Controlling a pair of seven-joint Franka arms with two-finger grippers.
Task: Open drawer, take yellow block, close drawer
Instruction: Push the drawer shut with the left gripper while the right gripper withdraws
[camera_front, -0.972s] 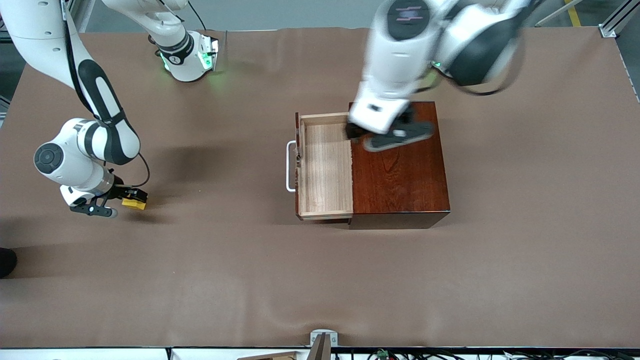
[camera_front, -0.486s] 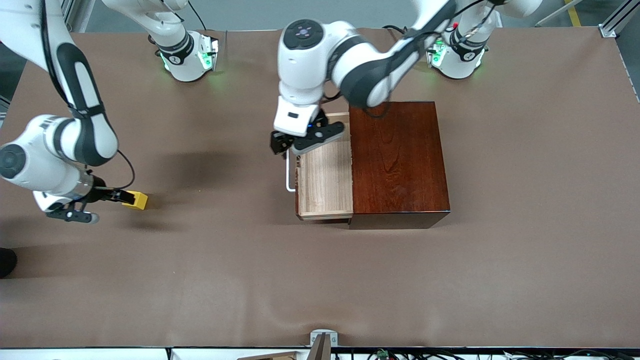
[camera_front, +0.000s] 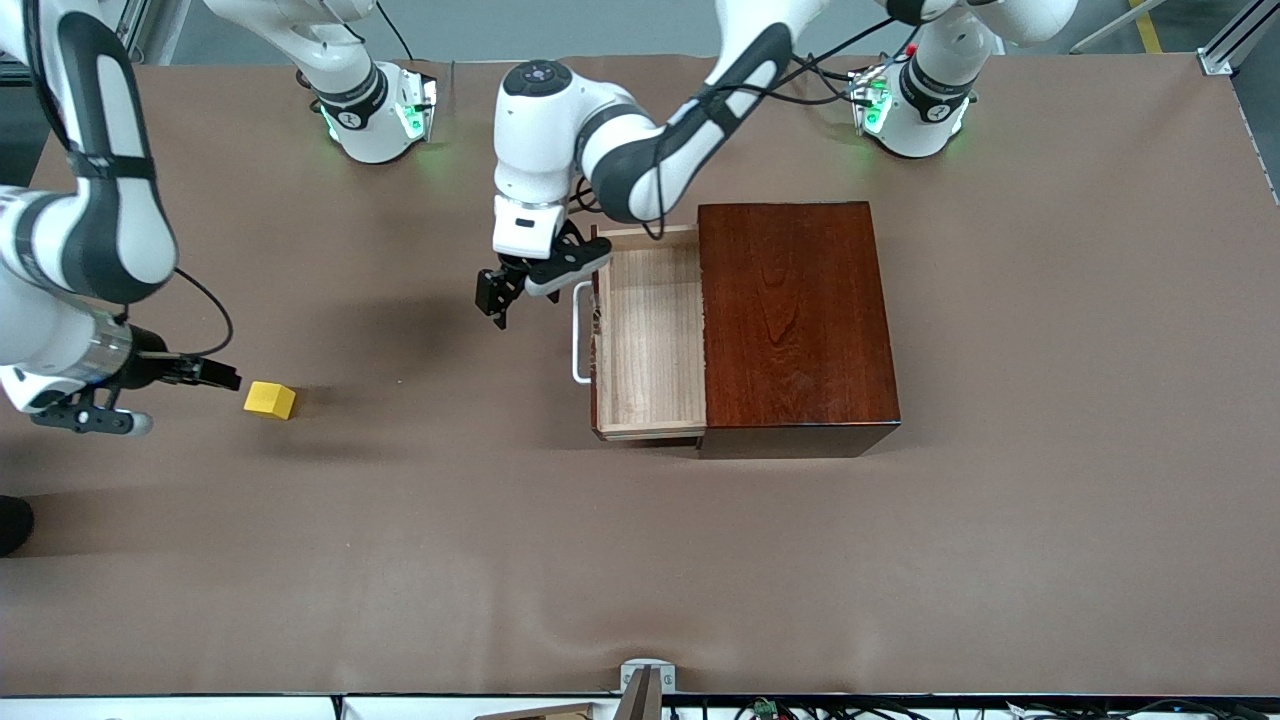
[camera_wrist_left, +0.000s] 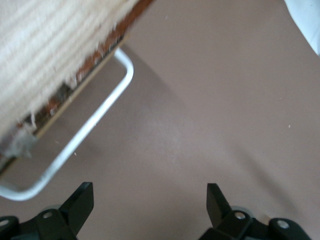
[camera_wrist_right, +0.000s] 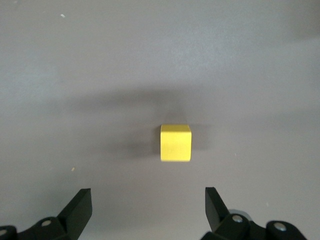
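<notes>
The drawer (camera_front: 650, 335) stood pulled out of the mahogany box (camera_front: 797, 320), its pale tray empty and its white handle (camera_front: 579, 335) facing the right arm's end of the surface (camera_front: 640, 560). The yellow block (camera_front: 270, 400) lay on the surface, well apart from the drawer toward that end. The right end effector (camera_front: 222, 378) was high above the block, fingers apart and empty. The left end effector (camera_front: 498, 297) hung over the surface near the drawer's handle, fingers apart, holding nothing.

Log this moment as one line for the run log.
drawer: open, tray bare | yellow block: on table, free | right gripper: jaws open, high above block | left gripper: jaws open, by white handle
</notes>
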